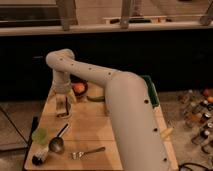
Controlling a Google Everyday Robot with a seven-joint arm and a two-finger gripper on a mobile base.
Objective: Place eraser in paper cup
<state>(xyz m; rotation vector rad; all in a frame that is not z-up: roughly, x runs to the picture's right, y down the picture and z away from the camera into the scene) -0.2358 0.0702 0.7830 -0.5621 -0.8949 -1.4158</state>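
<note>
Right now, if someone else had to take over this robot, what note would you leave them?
Gripper: hangs over the back left of the wooden table, beside the bowl of fruit.
Paper cup: seems to sit right under it.
Eraser: not visible; cannot tell whether it is held or dropped.
Left: confirm the eraser is in the cup, then lift away.

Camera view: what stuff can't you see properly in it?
- Eraser: cannot be made out. The tool, low over the back left of the table, looks too small and dim to show whether it is open or still holds the eraser.
- Paper cup: only a pale shape under the tool, mostly covered by it.
- Green bin: largely hidden behind the arm.
- Bottles: too small to tell apart, cut off by the right edge.
</note>
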